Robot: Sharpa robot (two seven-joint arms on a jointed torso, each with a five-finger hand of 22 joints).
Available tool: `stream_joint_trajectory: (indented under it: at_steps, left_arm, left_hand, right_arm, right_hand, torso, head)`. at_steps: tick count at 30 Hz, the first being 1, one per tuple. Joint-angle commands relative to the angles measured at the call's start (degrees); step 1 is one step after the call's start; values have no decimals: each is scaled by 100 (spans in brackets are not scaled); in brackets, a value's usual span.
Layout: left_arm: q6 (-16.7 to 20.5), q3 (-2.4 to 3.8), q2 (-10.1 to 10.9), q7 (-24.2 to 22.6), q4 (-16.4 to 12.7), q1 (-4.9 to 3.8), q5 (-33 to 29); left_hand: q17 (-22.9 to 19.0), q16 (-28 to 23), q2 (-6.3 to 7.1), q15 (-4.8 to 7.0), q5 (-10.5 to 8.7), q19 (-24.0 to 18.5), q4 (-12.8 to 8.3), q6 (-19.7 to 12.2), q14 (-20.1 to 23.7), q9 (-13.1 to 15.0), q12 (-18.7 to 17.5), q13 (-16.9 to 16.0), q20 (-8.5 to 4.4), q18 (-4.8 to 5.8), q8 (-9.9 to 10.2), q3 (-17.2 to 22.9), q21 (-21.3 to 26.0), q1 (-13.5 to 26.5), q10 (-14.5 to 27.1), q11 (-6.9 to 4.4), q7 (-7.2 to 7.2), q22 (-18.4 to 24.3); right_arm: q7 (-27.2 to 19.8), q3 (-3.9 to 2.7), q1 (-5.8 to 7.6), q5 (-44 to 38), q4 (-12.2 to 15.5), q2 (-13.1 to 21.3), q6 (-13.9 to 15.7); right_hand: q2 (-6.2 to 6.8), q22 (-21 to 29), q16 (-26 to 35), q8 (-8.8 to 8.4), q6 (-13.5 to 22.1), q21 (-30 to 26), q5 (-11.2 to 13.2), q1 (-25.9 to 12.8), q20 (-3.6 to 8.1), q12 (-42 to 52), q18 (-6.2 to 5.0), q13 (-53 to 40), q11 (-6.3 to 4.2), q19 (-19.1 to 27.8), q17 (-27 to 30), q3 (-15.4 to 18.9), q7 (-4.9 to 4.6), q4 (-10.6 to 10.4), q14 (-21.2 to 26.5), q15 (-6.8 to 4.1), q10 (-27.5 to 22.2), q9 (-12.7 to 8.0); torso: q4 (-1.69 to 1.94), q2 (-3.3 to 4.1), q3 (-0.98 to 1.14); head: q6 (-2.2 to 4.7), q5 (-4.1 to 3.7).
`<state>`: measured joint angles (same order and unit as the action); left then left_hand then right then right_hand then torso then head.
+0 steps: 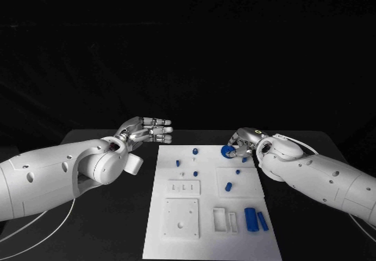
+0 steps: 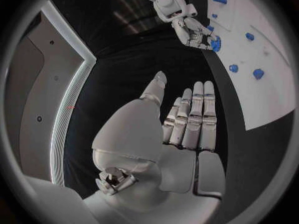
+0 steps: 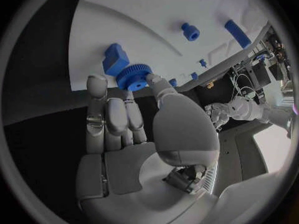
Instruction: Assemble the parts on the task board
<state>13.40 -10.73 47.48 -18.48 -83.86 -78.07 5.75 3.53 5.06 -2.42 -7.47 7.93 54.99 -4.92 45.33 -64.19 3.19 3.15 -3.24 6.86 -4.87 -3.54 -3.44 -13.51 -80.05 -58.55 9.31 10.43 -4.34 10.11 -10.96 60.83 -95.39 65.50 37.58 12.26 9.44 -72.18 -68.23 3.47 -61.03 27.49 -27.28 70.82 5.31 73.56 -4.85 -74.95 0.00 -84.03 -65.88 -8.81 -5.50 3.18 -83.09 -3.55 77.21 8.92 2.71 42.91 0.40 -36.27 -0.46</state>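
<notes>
The white task board (image 1: 211, 242) lies in the middle of the black table. At the board's far right corner my right hand (image 1: 244, 141) pinches a blue toothed gear (image 1: 230, 151) between thumb and fingers. In the right wrist view the gear (image 3: 132, 77) sits right next to a blue block (image 3: 114, 56) on the board (image 3: 156, 20); I cannot tell whether they touch. My left hand (image 1: 149, 130) hovers off the board's far left corner. Its fingers (image 2: 198, 115) are stretched out straight and hold nothing.
Small blue pegs (image 1: 193, 150) (image 1: 179, 162) (image 1: 238, 172) (image 1: 228, 187) stand scattered on the board's far half. Two blue cylinders (image 1: 251, 218) (image 1: 262, 221) lie near its right edge. White fixtures (image 1: 182, 188) (image 1: 181, 217) (image 1: 225, 219) sit on the near half.
</notes>
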Motion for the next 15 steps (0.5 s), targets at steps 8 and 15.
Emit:
stream_joint_trajectory:
  at_steps: [8, 15]
  left_arm:
    - [-104, 5, -10, -14, -4, -7, 31]
    - [-103, 5, -6, -13, -5, -7, 32]
  left_hand:
    - [6, 33, 41, -24, -32, -10, 7, -47, 15, -5, 25, -9, 13, 39, 25, 17, -19, 18, 26, 4, 0, 8]
    - [6, 33, 41, -24, -32, -10, 7, -47, 15, -5, 25, -9, 13, 39, 25, 17, -19, 18, 26, 4, 0, 8]
  right_arm:
    - [48, 20, -34, -333, 6, -30, -327]
    - [165, 21, -45, -503, 85, -17, -254]
  right_hand:
    - [52, -94, -23, 10, -125, -28, -10, 109, -47, -24, -72, -83, 3, -218, -11, -444, 8, 519, -46, 2, 39, -25]
    - [-3, -163, -15, 9, -331, -32, 87, -23, -28, -32, -52, -73, -25, -223, -6, -955, 57, 739, -48, -17, 57, -90]
  torso:
    - [1, -8, 0]
    - [-3, -10, -2]
  head:
    - [-25, 5]
    - [-30, 10]
